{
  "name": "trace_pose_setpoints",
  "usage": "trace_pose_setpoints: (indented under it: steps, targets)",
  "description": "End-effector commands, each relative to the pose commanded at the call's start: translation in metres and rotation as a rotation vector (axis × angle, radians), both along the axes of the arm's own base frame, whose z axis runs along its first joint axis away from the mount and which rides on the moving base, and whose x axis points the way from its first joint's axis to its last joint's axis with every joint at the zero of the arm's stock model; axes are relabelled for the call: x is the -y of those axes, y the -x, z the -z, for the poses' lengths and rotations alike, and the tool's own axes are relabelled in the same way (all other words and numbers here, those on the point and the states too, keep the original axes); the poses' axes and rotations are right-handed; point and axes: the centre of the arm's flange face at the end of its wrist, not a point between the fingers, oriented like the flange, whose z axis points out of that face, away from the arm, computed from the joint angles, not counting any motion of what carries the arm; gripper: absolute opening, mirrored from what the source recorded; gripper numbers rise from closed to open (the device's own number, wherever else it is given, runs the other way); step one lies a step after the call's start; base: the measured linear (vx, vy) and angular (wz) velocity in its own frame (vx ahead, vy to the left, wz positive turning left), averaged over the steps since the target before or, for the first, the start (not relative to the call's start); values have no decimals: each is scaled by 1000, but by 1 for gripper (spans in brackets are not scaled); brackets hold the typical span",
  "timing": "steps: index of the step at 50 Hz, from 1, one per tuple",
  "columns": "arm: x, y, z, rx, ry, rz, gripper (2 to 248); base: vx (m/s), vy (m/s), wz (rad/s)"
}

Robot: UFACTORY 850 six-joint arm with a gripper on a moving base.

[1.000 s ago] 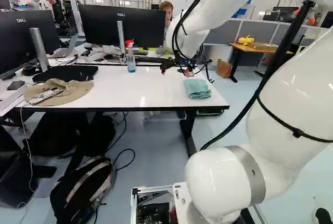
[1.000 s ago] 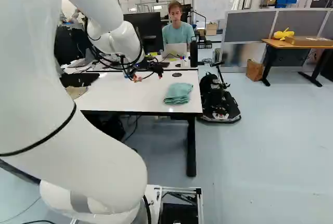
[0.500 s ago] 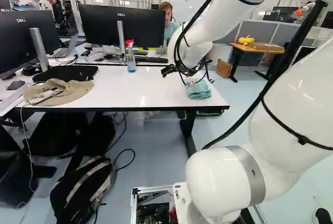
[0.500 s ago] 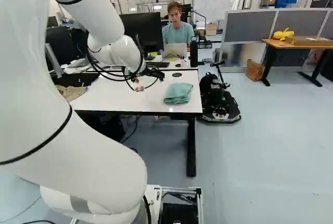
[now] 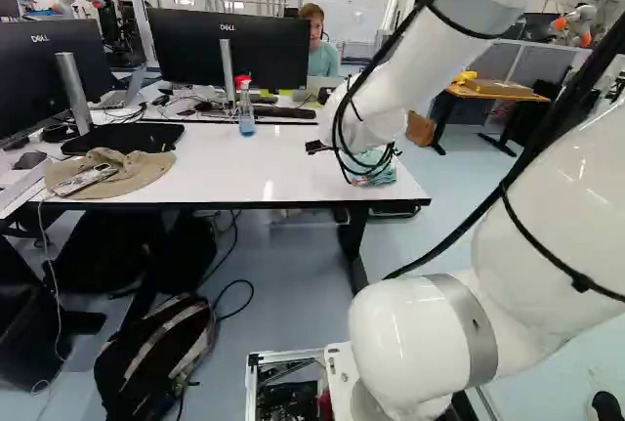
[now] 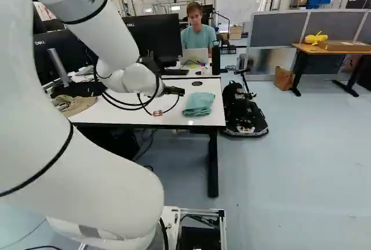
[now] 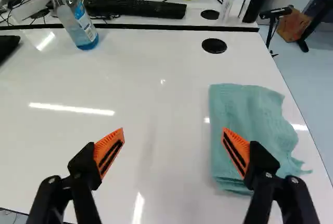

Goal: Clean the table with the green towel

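1. One folded, blue-green cloth towel (image 7: 247, 112) lies flat on the white-topped counter (image 7: 130, 78), near the end seen at the right of the right base view.
2. Handling (judged): the towel is light, soft and limp. It tolerates firm pressure and is unlikely to slip. Expect the folds to sag or open on lifting.
3. Grasp point (judged): pinch the thick middle of the fold so that all layers are caught. Avoid the ragged outer corner, where a single layer may pull free.
4. Tool state: the black, orange-padded two-finger tool (image 7: 173, 130) stands wide, with nothing gripped.
5. Relative position: the tool is above the counter, and the towel is below it, off to one side. In the wrist view one finger overlaps the towel; the other is over bare counter.
6. Alignment (judged): shift the tool toward the towel, centre the fold between the fingers, then lower.
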Motion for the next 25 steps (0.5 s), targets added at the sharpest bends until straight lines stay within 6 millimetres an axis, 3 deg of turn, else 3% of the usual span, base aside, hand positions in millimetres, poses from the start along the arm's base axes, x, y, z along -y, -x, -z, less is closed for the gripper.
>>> trace_pose_setpoints:
  steps: [25]
  targets:
    - [5, 43, 33, 130, -3, 12, 247, 0, 0, 0]
